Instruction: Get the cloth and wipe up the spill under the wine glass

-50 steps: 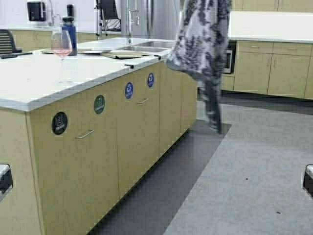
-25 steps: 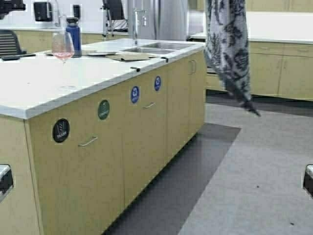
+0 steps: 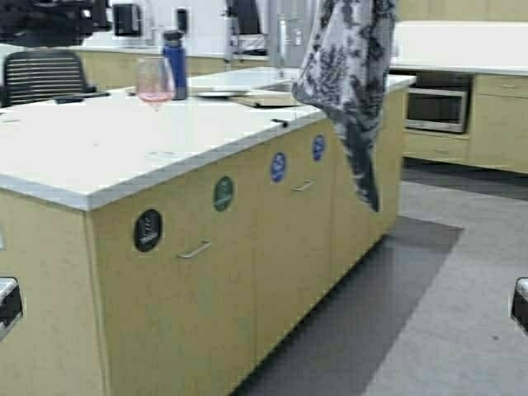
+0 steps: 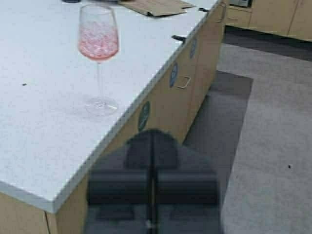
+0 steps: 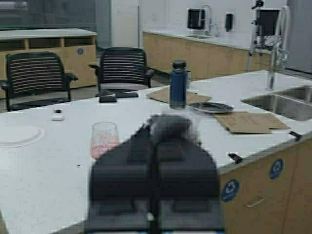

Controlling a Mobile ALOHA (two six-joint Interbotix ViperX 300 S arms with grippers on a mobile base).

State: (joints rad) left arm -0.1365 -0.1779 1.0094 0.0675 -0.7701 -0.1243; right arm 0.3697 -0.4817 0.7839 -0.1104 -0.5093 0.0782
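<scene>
The cloth (image 3: 346, 74), white with a dark floral pattern, hangs limp from above the top edge of the high view, off the counter's far right corner. My right gripper (image 5: 156, 139) is shut on it, and a grey tuft of the cloth (image 5: 170, 127) shows at its tips. The wine glass (image 3: 155, 81) with pink liquid stands upright on the white counter (image 3: 74, 148). It also shows in the left wrist view (image 4: 99, 44), with a faint shadow around its foot (image 4: 100, 106). My left gripper (image 4: 152, 141) is shut and empty, held above the counter's edge.
A dark blue bottle (image 3: 174, 54), a grey plate (image 5: 212, 107), flat cardboard (image 3: 264, 99) and a sink (image 5: 287, 105) lie behind the glass. Black chairs (image 3: 45, 74) stand at the far side. A microwave (image 3: 437, 107) sits in the back cabinets. Grey floor (image 3: 445, 313) lies to the right.
The robot has moved: the whole scene has shifted right in the high view. The hanging cloth has swung left and right and now hangs near the counter corner.
</scene>
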